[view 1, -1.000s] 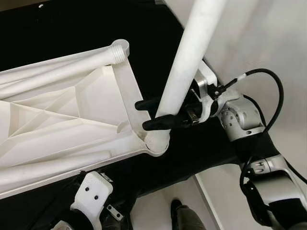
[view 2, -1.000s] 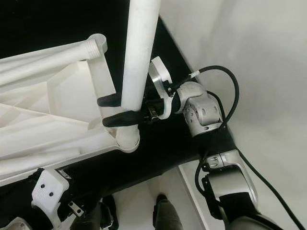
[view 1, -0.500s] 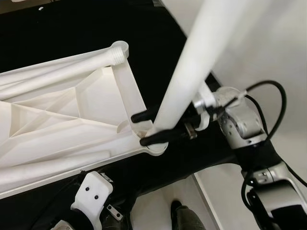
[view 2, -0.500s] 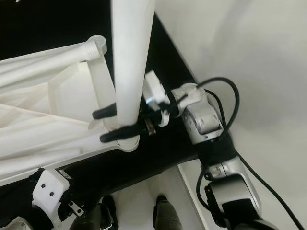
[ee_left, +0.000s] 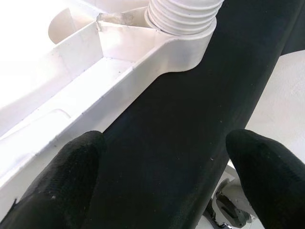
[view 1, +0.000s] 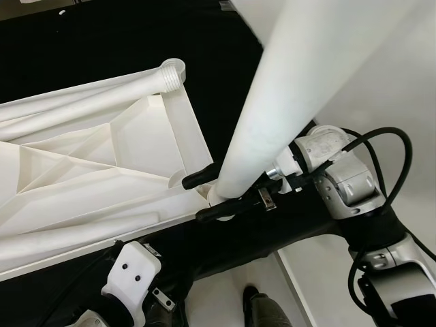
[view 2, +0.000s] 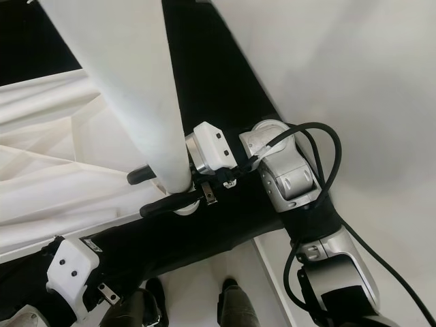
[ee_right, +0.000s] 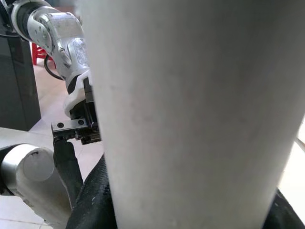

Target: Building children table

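In your head views, the right gripper (view 1: pixel 208 196) clamps the white table leg (view 1: pixel 286 102) over the near right corner socket of the upturned tabletop (view 1: pixel 88 170). The leg now leans closer to you than a second ago, hiding the socket. In your left wrist view, the left gripper (ee_left: pixel 167 183) hangs open beside a threaded socket (ee_left: pixel 183 14). In your right wrist view, the leg blocks nearly everything.
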Robot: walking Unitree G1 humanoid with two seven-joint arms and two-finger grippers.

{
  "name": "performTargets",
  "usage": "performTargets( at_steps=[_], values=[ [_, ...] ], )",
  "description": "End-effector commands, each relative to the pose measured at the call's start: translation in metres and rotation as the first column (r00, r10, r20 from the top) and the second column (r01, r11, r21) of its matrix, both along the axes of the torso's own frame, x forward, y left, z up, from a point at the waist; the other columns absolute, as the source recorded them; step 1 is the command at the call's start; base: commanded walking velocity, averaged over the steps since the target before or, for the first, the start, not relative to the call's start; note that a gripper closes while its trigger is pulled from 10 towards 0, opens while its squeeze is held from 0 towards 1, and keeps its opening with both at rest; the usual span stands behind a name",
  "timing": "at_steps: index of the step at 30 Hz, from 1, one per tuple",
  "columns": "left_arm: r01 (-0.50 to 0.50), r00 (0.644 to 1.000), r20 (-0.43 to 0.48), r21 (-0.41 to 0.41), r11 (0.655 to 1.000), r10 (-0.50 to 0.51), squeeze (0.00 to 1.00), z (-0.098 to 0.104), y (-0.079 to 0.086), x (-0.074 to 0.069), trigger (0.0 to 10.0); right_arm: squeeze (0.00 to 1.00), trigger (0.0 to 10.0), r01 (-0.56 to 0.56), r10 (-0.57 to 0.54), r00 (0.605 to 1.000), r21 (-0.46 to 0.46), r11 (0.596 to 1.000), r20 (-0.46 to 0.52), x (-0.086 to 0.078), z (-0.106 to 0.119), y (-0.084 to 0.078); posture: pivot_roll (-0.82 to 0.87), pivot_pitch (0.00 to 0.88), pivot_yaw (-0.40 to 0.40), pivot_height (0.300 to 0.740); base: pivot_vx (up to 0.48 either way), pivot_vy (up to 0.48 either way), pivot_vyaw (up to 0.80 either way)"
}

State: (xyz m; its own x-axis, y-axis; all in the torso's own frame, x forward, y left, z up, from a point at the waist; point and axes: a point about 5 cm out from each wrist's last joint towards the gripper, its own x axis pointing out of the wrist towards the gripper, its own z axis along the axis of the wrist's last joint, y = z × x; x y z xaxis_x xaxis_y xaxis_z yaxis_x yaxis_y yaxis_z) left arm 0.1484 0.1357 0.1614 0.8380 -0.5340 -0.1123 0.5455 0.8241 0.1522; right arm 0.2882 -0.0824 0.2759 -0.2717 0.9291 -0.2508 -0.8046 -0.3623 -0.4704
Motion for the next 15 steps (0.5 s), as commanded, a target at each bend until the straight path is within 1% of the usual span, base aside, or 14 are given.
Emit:
performTargets(
  at_steps=[1, 4, 6, 8, 9, 10, 11, 12, 13, 15],
  values=[
    [-0.005, 0.999, -0.035, 0.004, 1.0, 0.005, 0.0, -0.007, 0.0, -0.002, 10.0, 0.0, 10.0, 0.091, -0.111, 0.987, -0.159, 0.983, -0.118, 0.008, -0.033, -0.009, -0.16, 0.366, -0.017, 0.74, 0.0, 0.0, 0.0],
    [-0.005, 0.999, -0.035, 0.003, 1.0, 0.005, 0.0, -0.007, 0.0, -0.002, 10.0, 0.0, 10.0, 0.106, -0.128, 0.982, -0.152, 0.983, -0.138, 0.008, -0.032, -0.006, -0.17, 0.366, -0.019, 0.74, 0.0, 0.0, 0.0],
    [-0.006, 0.999, -0.034, 0.001, 1.0, 0.006, 0.0, -0.007, 0.0, -0.002, 10.0, 0.0, 10.0, 0.177, -0.201, 0.963, -0.138, 0.974, -0.18, 0.012, -0.034, 0.0, -0.17, 0.365, -0.018, 0.74, 0.0, 0.0, 0.0],
    [-0.006, 0.999, -0.034, 0.001, 1.0, 0.006, 0.0, -0.007, 0.0, -0.002, 10.0, 0.0, 10.0, 0.177, -0.201, 0.963, -0.138, 0.974, -0.18, 0.012, -0.034, 0.0, -0.17, 0.365, -0.018, 0.74, 0.0, 0.0, 0.0],
    [-0.006, 0.999, -0.034, 0.001, 1.0, 0.006, 0.0, -0.007, -0.001, -0.002, 10.0, 0.0, 10.0, 0.215, -0.239, 0.951, -0.136, 0.967, -0.196, 0.014, -0.036, 0.001, -0.17, 0.365, -0.022, 0.74, 0.0, 0.0, 0.0],
    [-0.006, 0.999, -0.034, -0.001, 1.0, 0.006, 0.0, -0.007, -0.001, -0.002, 10.0, 0.0, 10.0, 0.305, -0.326, 0.922, -0.129, 0.944, -0.208, 0.02, -0.039, -0.001, -0.17, 0.365, -0.021, 0.74, 0.0, 0.0, 0.0],
    [-0.006, 0.999, -0.034, -0.001, 1.0, 0.006, 0.0, -0.007, -0.001, -0.002, 10.0, 0.0, 10.0, 0.305, -0.326, 0.922, -0.129, 0.944, -0.208, 0.02, -0.039, -0.001, -0.17, 0.365, -0.021, 0.74, 0.0, 0.0, 0.0],
    [-0.005, 0.999, -0.034, -0.003, 1.0, 0.005, 0.0, -0.007, -0.001, -0.002, 10.0, 0.0, 10.0, 0.389, -0.406, 0.886, -0.119, 0.914, -0.222, 0.026, -0.041, -0.003, -0.18, 0.365, -0.021, 0.74, 0.0, 0.0, 0.0],
    [-0.005, 0.999, -0.034, -0.004, 1.0, 0.005, 0.0, -0.007, -0.001, -0.002, 10.0, 0.0, 10.0, 0.442, -0.457, 0.859, -0.113, 0.89, -0.231, 0.03, -0.043, -0.005, -0.18, 0.366, -0.02, 0.74, 0.0, 0.0, 0.0],
    [-0.005, 0.999, -0.034, -0.004, 1.0, 0.005, 0.0, -0.007, -0.001, -0.002, 10.0, 0.0, 10.0, 0.442, -0.457, 0.859, -0.113, 0.89, -0.231, 0.03, -0.043, -0.005, -0.18, 0.366, -0.02, 0.74, 0.0, 0.0, 0.0]
  ],
)
